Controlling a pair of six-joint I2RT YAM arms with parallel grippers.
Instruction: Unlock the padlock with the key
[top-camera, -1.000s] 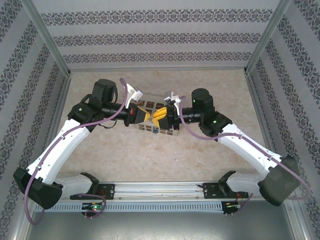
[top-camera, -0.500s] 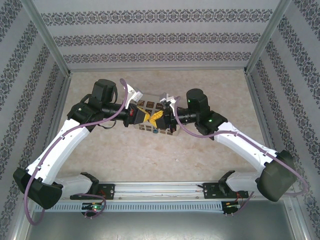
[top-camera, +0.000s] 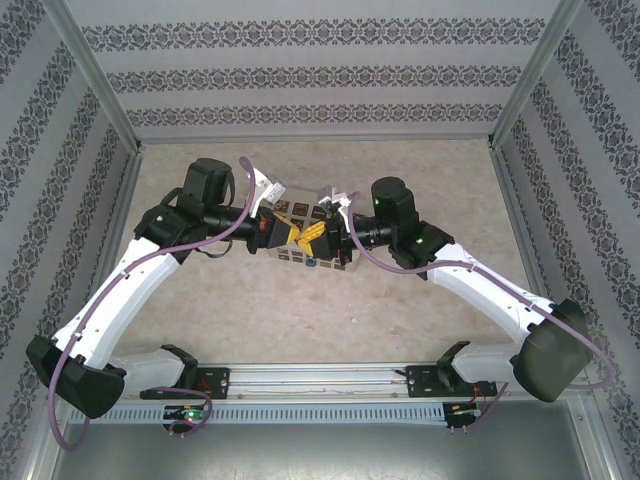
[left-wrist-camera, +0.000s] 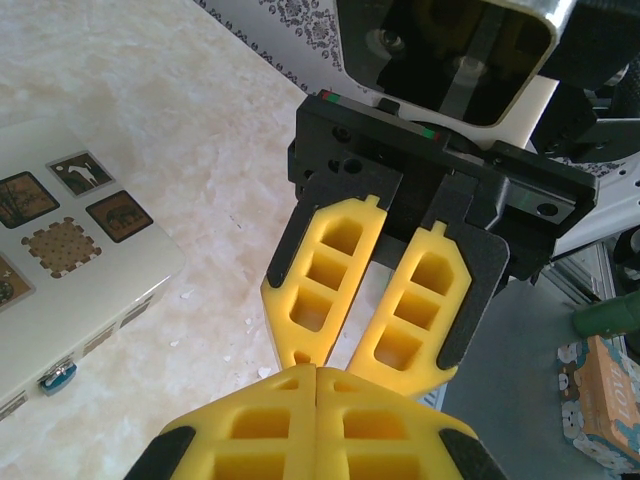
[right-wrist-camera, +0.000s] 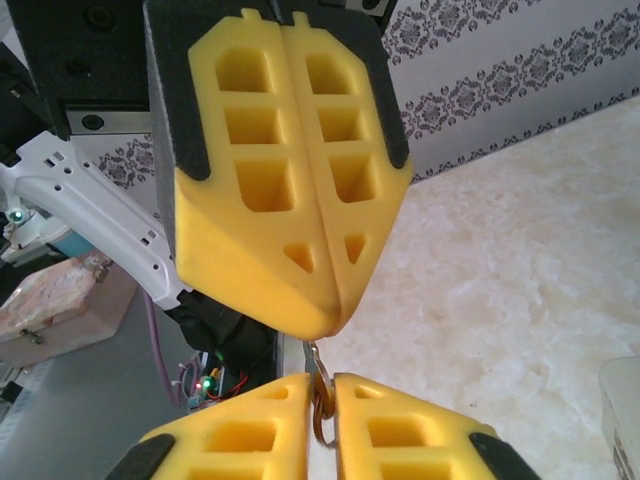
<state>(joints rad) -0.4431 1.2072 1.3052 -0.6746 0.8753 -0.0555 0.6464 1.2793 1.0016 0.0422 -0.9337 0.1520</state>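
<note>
Right wrist view: the key (right-wrist-camera: 317, 372) is a thin metal sliver with a small ring at its lower end. It stands in the narrow slot between the right fingers (right-wrist-camera: 400, 430). Its long axis runs straight out from them toward the tips of the left fingers (right-wrist-camera: 255, 180), which it reaches or very nearly reaches. So the key appears to lie along the line joining the two arms, which face each other tip to tip.

The left fingers are pressed flat together with no gap. Whether they have nipped the key's far end is hidden by their own tips. The right fingers stand almost together with only that slot between them, and I cannot tell if they are actually pinching the key or just flanking it.

The padlock (left-wrist-camera: 57, 375) (only its blue body shows, very small) sits against the near side wall of the white box (left-wrist-camera: 70, 280), low down, where the wall meets the pale surface (left-wrist-camera: 180, 120). In the top external view both sets of fingers meet in the air above the box. The padlock lies below them and toward the arms' bases, with neither arm clearly the nearer. The next move probably depends on which fingers end up holding the key, because it has to be brought down to the padlock and turned to face the keyhole, which cannot be seen here.
</note>
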